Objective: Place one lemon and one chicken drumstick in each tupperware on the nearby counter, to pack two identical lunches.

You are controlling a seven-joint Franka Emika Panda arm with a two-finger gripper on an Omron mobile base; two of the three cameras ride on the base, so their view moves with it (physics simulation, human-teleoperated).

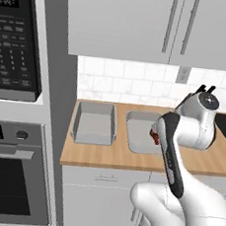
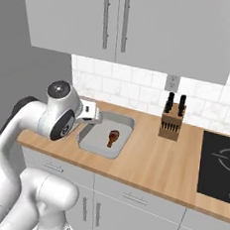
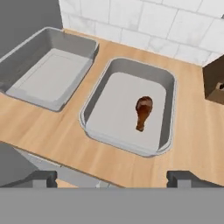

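One chicken drumstick point(image 3: 144, 112) sits in the right tupperware point(image 3: 169, 109), toward its right wall, and the left tupperware point(image 3: 26, 48) beside it is bare. The gripper point(image 3: 112, 179) hangs above the counter's front edge, jaws spread wide, holding nothing. No lemon around here, so I'd guess fetching is next; best to lift straight up, clear of the low walls. The counter point(image 2: 147, 160) is butcher-block, with a knife block point(image 2: 172, 121) at the back by the tiled wall and a cooktop point(image 2: 221, 164) at the right end.
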